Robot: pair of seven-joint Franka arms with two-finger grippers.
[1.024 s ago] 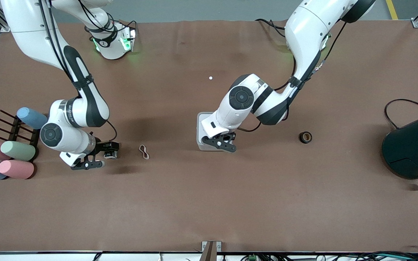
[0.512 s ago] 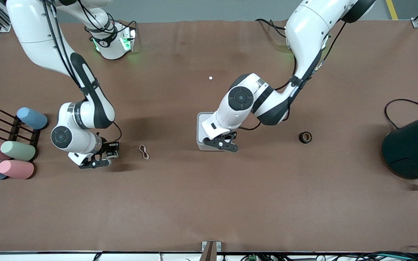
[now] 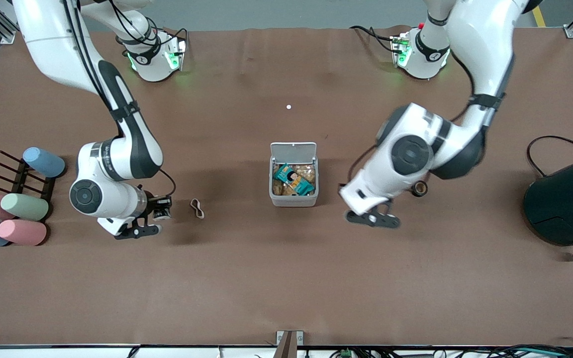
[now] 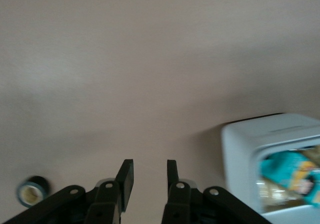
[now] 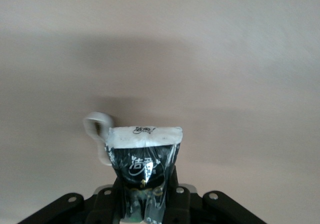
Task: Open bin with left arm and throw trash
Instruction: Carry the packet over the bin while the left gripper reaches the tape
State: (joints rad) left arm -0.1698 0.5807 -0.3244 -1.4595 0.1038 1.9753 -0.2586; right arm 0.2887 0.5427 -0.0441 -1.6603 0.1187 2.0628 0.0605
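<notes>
The bin [image 3: 294, 198] stands mid-table with its lid [image 3: 293, 150] raised; wrappers already lie inside. The left gripper [image 3: 372, 219] is over bare table beside the bin, toward the left arm's end, its fingers [image 4: 126, 176] parted with nothing between them. The right gripper [image 3: 140, 229] is clamped on the black foil packet [image 5: 144, 170], low over the table near the right arm's end.

Step in hand: carry the packet to the bin and drop it.

1. Lift the packet enough to clear the bin's rim before crossing.
2. Pass over the rubber-band loop [image 3: 197, 208] (it lies on the table between the right gripper and the bin) without dragging it.
3. Centre the packet over the opening, away from the upright lid; a knock would likely close it.
4. Release only when the packet hangs inside the rim.

The tape ring [image 3: 420, 188] lies beside the left arm's wrist, for a later pass.
</notes>
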